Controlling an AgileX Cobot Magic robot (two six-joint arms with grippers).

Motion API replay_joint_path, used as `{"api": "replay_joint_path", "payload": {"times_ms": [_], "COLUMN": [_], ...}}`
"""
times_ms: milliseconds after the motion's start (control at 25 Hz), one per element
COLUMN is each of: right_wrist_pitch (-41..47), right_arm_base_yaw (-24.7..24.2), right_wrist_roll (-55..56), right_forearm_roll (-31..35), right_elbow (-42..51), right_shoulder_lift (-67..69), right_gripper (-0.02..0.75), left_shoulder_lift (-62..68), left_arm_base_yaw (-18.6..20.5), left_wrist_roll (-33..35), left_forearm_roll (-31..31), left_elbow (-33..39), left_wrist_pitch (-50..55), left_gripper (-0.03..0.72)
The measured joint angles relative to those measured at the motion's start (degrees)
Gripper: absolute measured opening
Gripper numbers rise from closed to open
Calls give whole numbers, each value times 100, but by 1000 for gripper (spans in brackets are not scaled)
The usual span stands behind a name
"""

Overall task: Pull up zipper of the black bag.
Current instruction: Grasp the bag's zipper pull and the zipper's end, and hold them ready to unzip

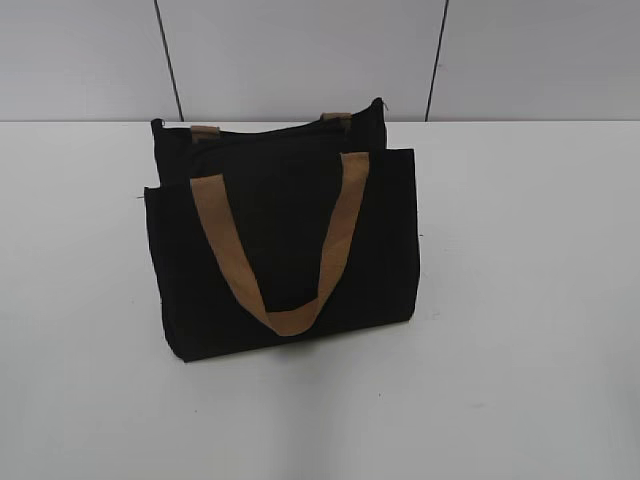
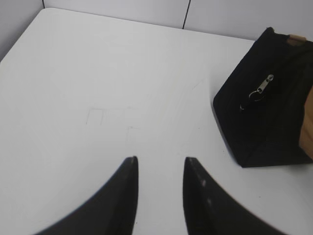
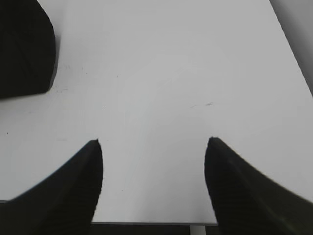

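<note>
With both grippers empty, the left gripper [image 2: 160, 169] narrowly parted and the right gripper [image 3: 154, 147] wide, the zipper [image 2: 261, 89] at two o'clock risked being missed, its ring small against the black bag [image 2: 274, 122].

No readable text, label, brand, number or sign in any view. Black fabric tote bag with tan webbing strap handles [image 1: 283, 245]: plain panels, no logo or tag lettering visible. Small silver metal zipper slider with ring pull [image 2: 260, 90]: too small to show any stamp. White tabletop [image 1: 530, 300]: faint scuffs only, no markings that read as writing.
</note>
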Motion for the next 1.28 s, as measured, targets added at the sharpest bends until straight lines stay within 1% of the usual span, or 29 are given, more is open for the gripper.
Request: {"api": "replay_joint_path", "payload": {"times_ms": [800,920,1080,1200,1280], "right_wrist_pitch": [0,0,0,0,0], "right_arm_base_yaw": [0,0,0,0,0], "right_wrist_roll": [0,0,0,0,0], "right_forearm_roll": [0,0,0,0,0], "right_elbow": [0,0,0,0,0], "right_shoulder_lift": [0,0,0,0,0], "right_gripper": [507,507,507,507,507], "left_shoulder_lift": [102,470,1237,1808,2173], "left_arm_base_yaw": [0,0,0,-15,-114], "left_wrist_roll": [0,88,452,645,750], "left_forearm_roll": [0,56,56,-104,-352], "left_elbow": [-41,-277,-611,-648,-643], "left_wrist_pitch": [-82,-489,-1361,-2104,-2656], "left_gripper": [241,243,263,321,369]}}
